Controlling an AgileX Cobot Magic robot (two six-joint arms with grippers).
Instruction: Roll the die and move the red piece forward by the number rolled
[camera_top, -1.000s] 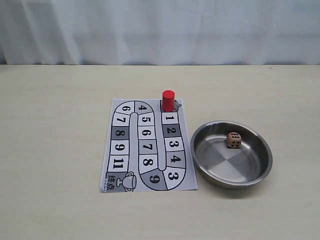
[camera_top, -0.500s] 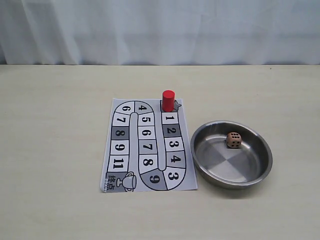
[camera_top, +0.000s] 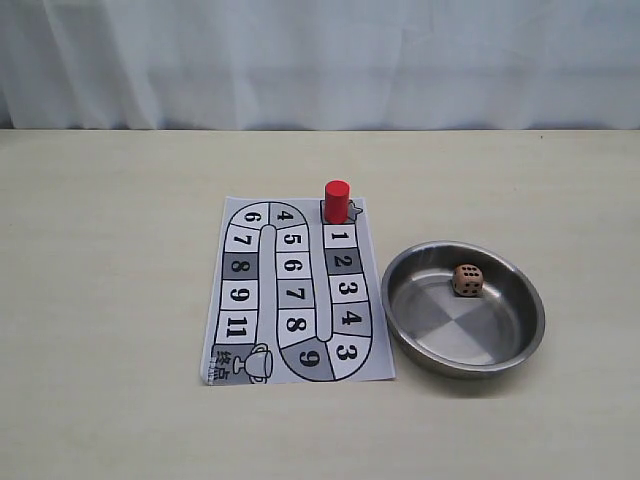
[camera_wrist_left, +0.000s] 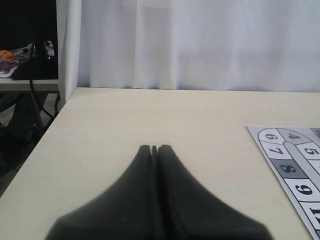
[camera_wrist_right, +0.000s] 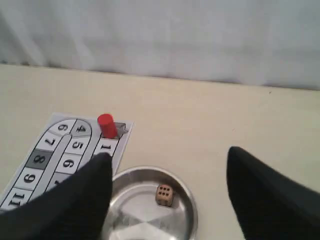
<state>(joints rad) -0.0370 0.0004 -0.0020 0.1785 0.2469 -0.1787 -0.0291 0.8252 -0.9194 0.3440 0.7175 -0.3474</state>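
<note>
The tan die rests inside the steel bowl, six pips up in the right wrist view, die. The red piece stands upright on the start square at the top of the paper game board, above square 1; it shows too as the red piece. My right gripper is open, held high and short of the bowl with the die between and below its fingers, apart from it. My left gripper is shut on nothing, over bare table left of the board. Neither gripper shows in the exterior view.
The numbered board lies left of the bowl, almost touching it. A white curtain runs behind the table. The table's left edge drops off beside the left gripper, with shelving and cables beyond.
</note>
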